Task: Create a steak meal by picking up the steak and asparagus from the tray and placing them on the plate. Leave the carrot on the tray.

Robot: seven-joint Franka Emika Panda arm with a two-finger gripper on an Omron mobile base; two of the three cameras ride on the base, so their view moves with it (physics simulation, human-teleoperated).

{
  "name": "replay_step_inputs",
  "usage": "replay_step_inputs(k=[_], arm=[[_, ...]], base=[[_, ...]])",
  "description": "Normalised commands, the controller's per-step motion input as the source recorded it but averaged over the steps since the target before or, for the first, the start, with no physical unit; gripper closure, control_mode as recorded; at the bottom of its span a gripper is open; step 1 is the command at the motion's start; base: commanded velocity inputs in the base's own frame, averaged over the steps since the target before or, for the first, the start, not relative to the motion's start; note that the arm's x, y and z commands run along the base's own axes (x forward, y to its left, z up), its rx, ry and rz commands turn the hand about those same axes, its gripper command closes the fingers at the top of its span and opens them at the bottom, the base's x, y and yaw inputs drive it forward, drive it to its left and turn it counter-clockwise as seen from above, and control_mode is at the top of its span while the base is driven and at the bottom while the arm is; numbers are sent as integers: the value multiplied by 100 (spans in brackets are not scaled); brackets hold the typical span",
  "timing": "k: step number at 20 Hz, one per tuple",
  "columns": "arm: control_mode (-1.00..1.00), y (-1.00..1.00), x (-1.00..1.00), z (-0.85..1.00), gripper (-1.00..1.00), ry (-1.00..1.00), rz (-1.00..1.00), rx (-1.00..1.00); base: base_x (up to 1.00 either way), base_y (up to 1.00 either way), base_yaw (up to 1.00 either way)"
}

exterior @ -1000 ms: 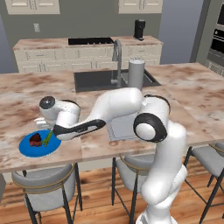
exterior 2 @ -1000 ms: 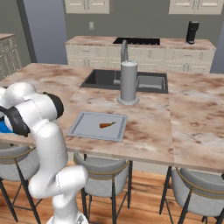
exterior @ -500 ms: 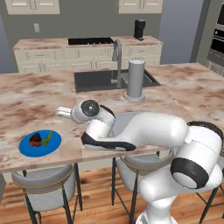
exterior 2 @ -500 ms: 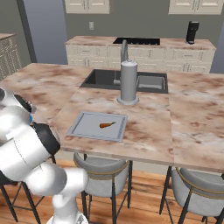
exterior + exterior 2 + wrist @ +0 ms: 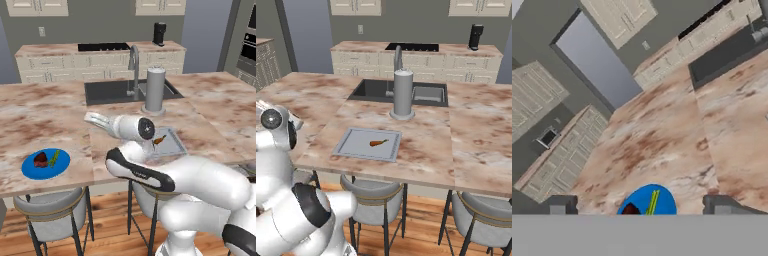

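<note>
Nearest the base, by the front edge of the island counter (image 5: 60, 125) toward its left end, the plate (image 5: 30, 169) is seen with the steak (image 5: 40, 159) and the asparagus (image 5: 54, 157) lying on it side by side, the meat to the left, the stalks just to its right. Both are placed well inside the blue rim, so the meal can be judged as assembled: the two things asked for are off the tray and on the plate.

A little further right along the same front edge, the gripper (image 5: 91, 118) is held above the bare counter, well apart from the plate and between it and the tray. Nothing is seen in it. In the hand view the two fingertips (image 5: 559, 204) are set wide apart at either side of the plate (image 5: 664, 199), so the jaws are taken as spread and empty. It is judged to be held clear so that nothing on the plate is disturbed.

Further right, near the front edge below the sink, the tray (image 5: 353, 145) is found with the carrot (image 5: 378, 143) lying alone at about its middle, left there as the task requires.
</note>
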Motion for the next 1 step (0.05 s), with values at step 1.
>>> replay_step_inputs(k=[1], arm=[[-100, -81, -24, 0, -100, -9, 1, 34]], base=[[0, 0, 0]])
